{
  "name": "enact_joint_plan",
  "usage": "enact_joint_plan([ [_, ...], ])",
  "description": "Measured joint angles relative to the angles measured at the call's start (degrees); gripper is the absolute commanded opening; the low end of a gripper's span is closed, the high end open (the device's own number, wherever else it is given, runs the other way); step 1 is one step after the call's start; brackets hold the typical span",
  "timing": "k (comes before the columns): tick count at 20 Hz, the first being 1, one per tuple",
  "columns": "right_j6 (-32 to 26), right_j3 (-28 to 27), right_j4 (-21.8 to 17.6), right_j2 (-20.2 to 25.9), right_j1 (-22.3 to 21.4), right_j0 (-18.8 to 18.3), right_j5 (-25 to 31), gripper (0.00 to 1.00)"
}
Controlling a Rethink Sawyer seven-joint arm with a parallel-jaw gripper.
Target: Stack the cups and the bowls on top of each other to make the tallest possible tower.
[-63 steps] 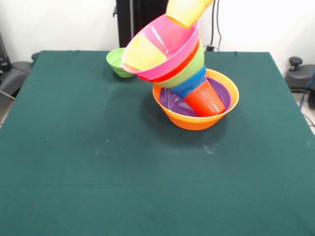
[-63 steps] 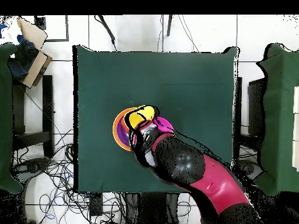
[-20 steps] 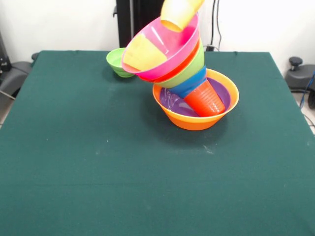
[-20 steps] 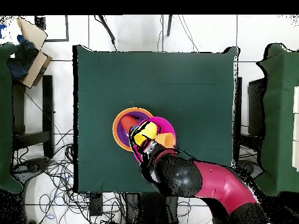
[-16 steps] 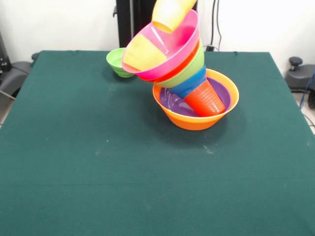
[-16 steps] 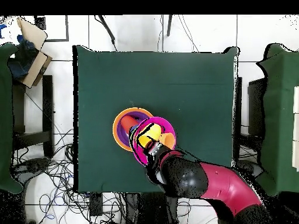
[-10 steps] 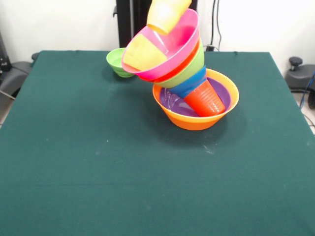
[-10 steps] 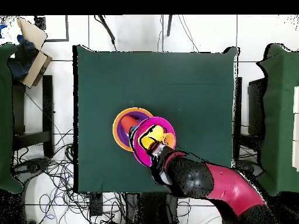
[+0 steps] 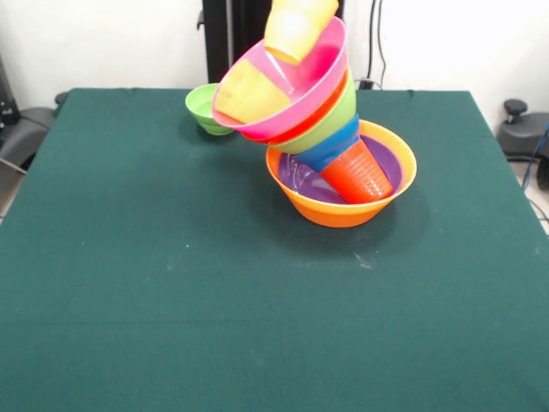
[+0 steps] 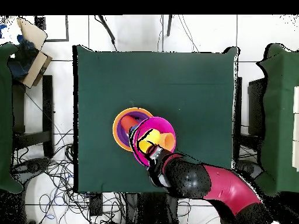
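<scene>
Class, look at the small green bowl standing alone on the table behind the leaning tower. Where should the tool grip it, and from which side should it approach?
Probably best to grip the small green bowl by its rim, one finger inside and one outside, coming straight down from above. It sits upright with its mouth open upward. Choose the rim section facing away from the tower, since the tilted pink bowl overhangs the near side.

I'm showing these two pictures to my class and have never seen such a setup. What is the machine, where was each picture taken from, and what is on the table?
A red and black robot arm works at a green table. One camera faces it across the table; the other looks straight down. On the table a leaning tower of nested bowls rests on an upturned red-orange cup in an orange bowl. A small green bowl sits apart. A yellow cup hangs over the pink bowl; the pincer itself is hidden.
</scene>
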Motion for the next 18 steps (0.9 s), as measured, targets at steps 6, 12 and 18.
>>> enact_joint_plan([
  [6, 0.00, 0.46, 0.00, 0.42, 1.87, 0.44, 0.00, 0.00],
  [12, 0.00, 0.51, 0.01, 0.42, 3.22, 1.00, 0.80, 0.00],
  [18, 0.00, 0.50, 0.01, 0.42, 5.14, 0.93, 5.16, 0.00],
])
